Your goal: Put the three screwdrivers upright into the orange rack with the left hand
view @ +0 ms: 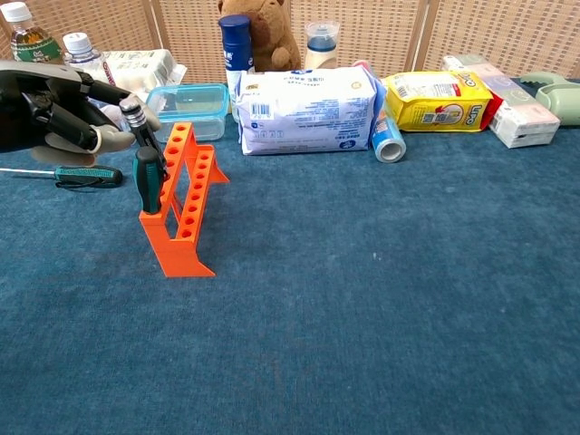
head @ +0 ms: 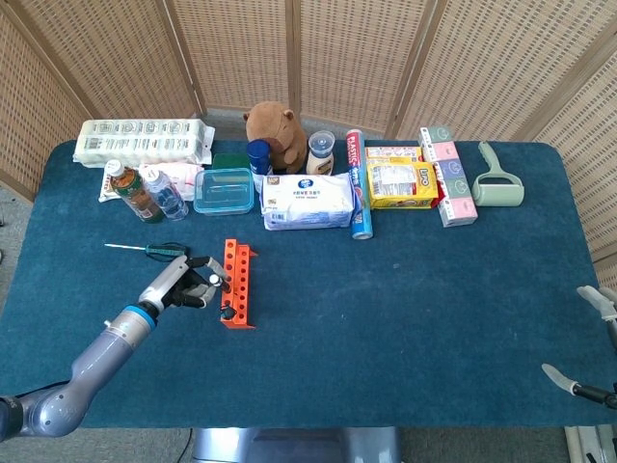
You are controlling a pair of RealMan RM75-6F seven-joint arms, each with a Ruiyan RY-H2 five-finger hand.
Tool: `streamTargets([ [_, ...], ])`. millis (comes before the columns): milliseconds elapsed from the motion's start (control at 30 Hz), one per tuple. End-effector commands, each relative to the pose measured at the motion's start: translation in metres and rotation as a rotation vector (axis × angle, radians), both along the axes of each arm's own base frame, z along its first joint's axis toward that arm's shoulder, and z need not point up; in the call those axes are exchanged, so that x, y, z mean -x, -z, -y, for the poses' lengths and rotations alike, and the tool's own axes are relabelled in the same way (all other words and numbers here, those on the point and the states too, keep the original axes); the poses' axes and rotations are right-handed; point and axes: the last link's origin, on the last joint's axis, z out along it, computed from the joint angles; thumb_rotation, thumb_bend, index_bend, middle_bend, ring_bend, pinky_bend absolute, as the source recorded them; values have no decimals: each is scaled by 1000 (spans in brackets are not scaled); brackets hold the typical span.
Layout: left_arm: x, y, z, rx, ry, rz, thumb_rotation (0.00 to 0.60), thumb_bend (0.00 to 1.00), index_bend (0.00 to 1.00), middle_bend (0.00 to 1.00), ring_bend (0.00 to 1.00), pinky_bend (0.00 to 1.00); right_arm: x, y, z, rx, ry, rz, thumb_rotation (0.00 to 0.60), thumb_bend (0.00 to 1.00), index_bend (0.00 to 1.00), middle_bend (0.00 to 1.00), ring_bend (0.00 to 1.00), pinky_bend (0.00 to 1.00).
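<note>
The orange rack (head: 238, 280) (view: 184, 201) stands left of the table's middle. One green-handled screwdriver (view: 147, 179) (head: 227, 311) stands upright in its near end. My left hand (head: 181, 286) (view: 53, 114) is just left of the rack and grips a dark-handled screwdriver (view: 142, 127), tilted, with its lower end at the rack's top near the standing one. Another green-handled screwdriver (head: 150, 250) (view: 83, 175) lies flat on the cloth, left of the rack and behind my hand. My right hand (head: 600, 301) shows only at the far right edge, fingers apart and holding nothing.
Along the back stand bottles (head: 135, 190), a clear lidded box (head: 224, 190), a white wipes pack (head: 308, 201), a plush toy (head: 277, 133), a blue can (head: 360, 218), a yellow bag (head: 401, 183) and a lint roller (head: 499, 181). Blue cloth (head: 405, 309) covers the table.
</note>
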Motion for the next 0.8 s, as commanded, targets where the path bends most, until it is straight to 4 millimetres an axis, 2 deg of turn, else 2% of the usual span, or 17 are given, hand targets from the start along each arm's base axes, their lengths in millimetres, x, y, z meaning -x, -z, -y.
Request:
streamTargets([
  [33, -1, 0, 1, 5, 3, 0, 600, 530, 500, 973, 976, 950, 0, 0, 0, 2, 0, 1, 600, 39, 71, 157, 87, 23],
  [500, -1, -4, 5, 4, -3, 21, 600, 530, 500, 970, 976, 950, 0, -2, -1, 5, 0, 6, 600, 39, 70, 157, 87, 23],
  [800, 8, -7, 5, 2, -16, 11, 600, 530, 500, 968, 976, 950, 0, -2, -1, 4, 0, 6, 600, 39, 71, 157, 87, 23],
])
